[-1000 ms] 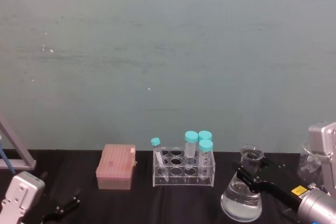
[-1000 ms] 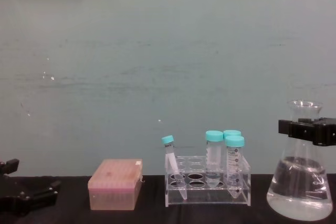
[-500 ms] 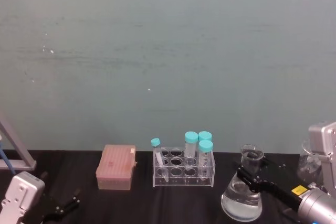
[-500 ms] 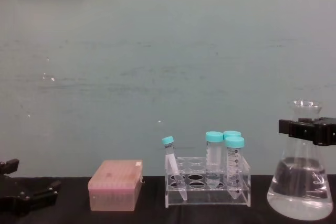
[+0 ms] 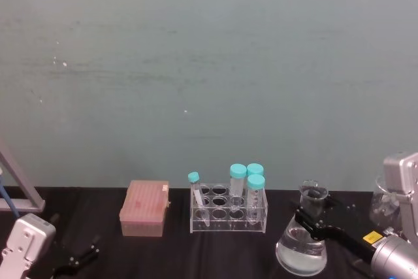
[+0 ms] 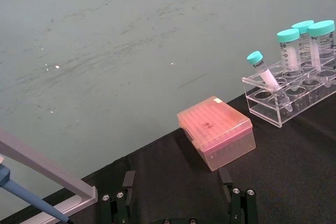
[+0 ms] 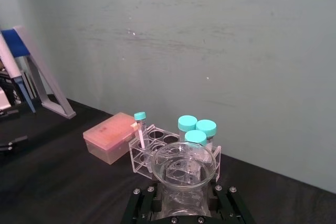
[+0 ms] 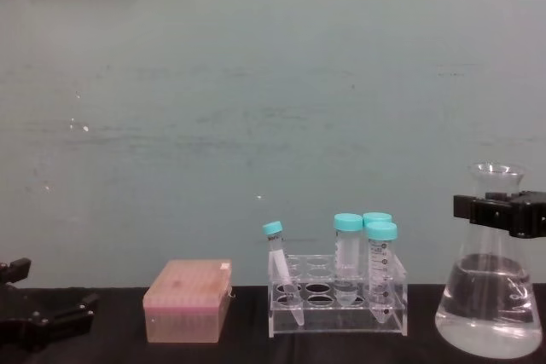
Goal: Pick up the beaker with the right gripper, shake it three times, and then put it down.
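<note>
The flat black fingers of the right gripper point(image 8: 499, 213) are closed on the narrow neck of the beaker point(image 8: 488, 313), one on each side, just under the flared rim. They hold nothing else.

The beaker stands upright, with its long axis vertical. Its neck runs up between the fingers and its wide base spreads out below them. Clear liquid fills the lower part of the base. In the right wrist view the open mouth sits directly ahead of the fingers and centred between them.

The beaker is at the right end of the black table point(image 8: 239, 347), low down. Whether its base touches the tabletop cannot be told from these views.

The tube rack point(image 8: 337, 300), holding teal-capped tubes, stands to the beaker's left, near it but not touching. A pink box point(image 8: 188, 300) lies further left.

The left gripper point(image 6: 178, 205) rests low at the far left of the table, well away from the beaker, with its thin fingers spread wide and empty. The right arm is plainly the nearer one.

The grip looks settled, so the next move is probably a straight lift along the beaker's axis, followed by the shaking. Smooth glass held only at the neck could slip or swing, and the rack to the left leaves limited room on that side.
</note>
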`<state>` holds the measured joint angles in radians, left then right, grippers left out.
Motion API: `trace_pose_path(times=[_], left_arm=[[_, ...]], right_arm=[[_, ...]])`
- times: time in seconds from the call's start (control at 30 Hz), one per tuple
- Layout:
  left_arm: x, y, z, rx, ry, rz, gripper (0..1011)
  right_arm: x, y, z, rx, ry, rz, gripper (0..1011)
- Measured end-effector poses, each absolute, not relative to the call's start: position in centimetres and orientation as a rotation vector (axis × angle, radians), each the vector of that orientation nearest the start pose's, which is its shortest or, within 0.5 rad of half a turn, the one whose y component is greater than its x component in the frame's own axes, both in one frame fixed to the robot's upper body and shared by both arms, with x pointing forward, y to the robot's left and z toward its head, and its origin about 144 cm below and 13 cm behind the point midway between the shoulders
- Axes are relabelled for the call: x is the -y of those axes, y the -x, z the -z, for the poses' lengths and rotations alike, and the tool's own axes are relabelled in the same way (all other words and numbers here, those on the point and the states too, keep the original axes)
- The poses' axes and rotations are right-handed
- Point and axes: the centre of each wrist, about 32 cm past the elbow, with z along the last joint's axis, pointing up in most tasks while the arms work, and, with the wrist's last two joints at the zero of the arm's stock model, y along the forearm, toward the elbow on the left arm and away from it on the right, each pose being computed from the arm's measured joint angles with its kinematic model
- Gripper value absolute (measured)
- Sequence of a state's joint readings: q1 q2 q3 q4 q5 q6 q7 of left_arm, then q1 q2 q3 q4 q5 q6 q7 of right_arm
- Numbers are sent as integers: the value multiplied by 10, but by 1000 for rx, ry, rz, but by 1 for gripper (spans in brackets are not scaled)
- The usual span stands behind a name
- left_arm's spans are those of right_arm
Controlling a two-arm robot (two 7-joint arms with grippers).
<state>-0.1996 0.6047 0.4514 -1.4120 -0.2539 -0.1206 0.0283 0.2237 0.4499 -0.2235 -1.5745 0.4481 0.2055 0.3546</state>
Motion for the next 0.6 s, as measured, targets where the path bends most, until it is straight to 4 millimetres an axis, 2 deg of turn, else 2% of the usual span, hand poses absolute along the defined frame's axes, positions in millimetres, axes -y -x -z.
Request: trace_pose_path(times=[0.3, 0.6], left_arm=[[-310, -489, -1140, 285, -304, -1248, 1000], [-310, -489, -1140, 285, -304, -1248, 1000]], right_arm=[[293, -514, -1215, -6, 101, 1051, 457], [284, -520, -1207, -42, 78, 1042, 457]])
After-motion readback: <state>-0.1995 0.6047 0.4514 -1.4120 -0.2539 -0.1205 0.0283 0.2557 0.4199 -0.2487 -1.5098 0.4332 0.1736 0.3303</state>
